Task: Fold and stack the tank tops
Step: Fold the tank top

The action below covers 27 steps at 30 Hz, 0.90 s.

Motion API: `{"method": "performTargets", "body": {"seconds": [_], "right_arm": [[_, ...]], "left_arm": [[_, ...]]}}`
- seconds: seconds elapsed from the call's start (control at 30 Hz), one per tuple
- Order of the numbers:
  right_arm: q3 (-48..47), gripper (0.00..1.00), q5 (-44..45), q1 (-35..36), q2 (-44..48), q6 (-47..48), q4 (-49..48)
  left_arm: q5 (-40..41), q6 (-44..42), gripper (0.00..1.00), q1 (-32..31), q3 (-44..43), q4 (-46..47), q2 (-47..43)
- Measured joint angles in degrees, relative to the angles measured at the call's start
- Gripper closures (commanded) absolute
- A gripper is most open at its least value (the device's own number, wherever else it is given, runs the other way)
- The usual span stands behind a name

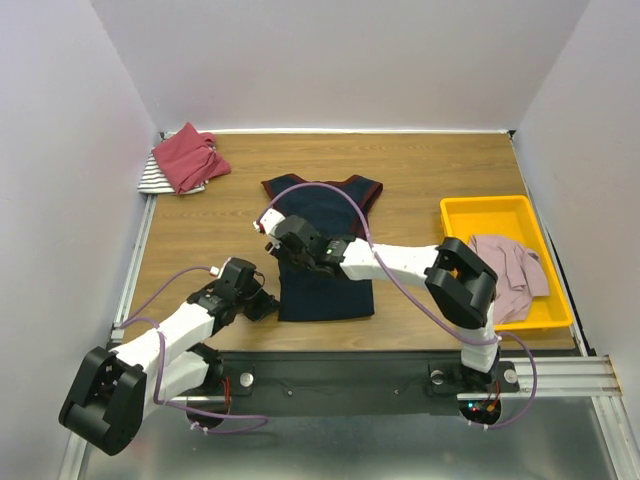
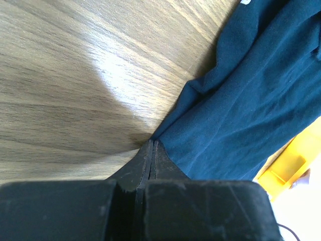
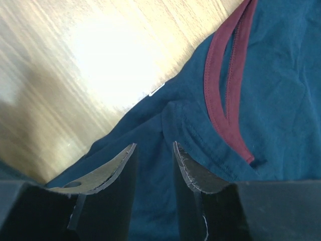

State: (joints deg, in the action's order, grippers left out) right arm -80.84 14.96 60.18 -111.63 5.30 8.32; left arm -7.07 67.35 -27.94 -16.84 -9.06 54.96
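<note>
The navy tank top [image 1: 325,270] with maroon trim lies flat in the middle of the table. My left gripper [image 1: 268,306] is at its near left corner; in the left wrist view the jaws [image 2: 152,143] are shut on the cloth edge [image 2: 241,100], which gathers to a point at the tips. My right gripper [image 1: 272,230] is at the shirt's left edge, open, above the navy cloth [image 3: 165,120] with nothing between the fingers, next to the maroon trim [image 3: 220,85]. The red tank top [image 1: 190,158] lies on the striped one [image 1: 152,180] at the back left. The pale pink one [image 1: 505,268] lies in the tray.
The yellow tray [image 1: 490,212] stands at the right edge of the table; its corner shows in the left wrist view [image 2: 281,168]. White walls close the table on three sides. Bare wood [image 1: 200,230] lies left of the navy top.
</note>
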Motion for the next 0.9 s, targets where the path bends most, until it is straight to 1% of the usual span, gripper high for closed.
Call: {"method": "performTargets", "body": {"seconds": [0.47,0.9], "right_arm": [[-5.09,0.59,2.16,-0.2,-7.98,3.8,-0.66],[-6.91,0.6,6.56,-0.22,-10.12,6.25,-1.33]], "left_arm": [[0.0,-0.31,1.0,0.0,0.0,0.0,0.07],[0.0,-0.46,1.0,0.0,0.0,-0.39,-0.11]]}}
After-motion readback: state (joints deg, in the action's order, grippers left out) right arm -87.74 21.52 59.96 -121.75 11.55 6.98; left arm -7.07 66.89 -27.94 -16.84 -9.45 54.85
